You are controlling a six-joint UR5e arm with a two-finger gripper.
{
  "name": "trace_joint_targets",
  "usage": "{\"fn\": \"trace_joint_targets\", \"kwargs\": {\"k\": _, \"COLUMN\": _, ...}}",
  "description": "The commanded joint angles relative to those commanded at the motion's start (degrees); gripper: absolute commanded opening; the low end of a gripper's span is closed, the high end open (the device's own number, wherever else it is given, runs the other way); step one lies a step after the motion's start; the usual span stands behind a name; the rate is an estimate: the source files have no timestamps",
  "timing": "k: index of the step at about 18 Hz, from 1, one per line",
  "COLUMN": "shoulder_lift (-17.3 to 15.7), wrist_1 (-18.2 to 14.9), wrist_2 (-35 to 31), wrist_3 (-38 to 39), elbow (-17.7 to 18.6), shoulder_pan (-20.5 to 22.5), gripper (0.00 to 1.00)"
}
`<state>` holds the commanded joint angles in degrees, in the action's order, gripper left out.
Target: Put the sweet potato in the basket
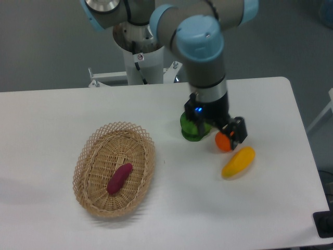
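On the white desk (52, 114), backed by a grey wall, the sweet potato (119, 178) lies inside the basket (86, 156) at left, while the tool (221, 133), its grip unreadable, hangs over a green fruit (190, 130), orange (223, 143) and yellow fruit (238, 162).

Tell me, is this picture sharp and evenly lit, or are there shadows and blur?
Fixed camera view: soft, slightly blurred all over, edges fuzzy. Lighting is even, with faint shadows under the basket and yellow fruit. Pale sheen on the arm's blue joint cap. The gripper is dark, its detail lost. The sweet potato reads clearly.
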<state>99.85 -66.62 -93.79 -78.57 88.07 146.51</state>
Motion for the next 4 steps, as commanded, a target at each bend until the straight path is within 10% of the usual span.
{"fn": "trace_joint_targets", "kwargs": {"k": 4, "shoulder_lift": -1.06, "wrist_1": 0.08, "wrist_2": 2.29, "wrist_3": -0.09, "elbow": 1.05, "shoulder_pan": 1.06, "gripper": 1.0}}
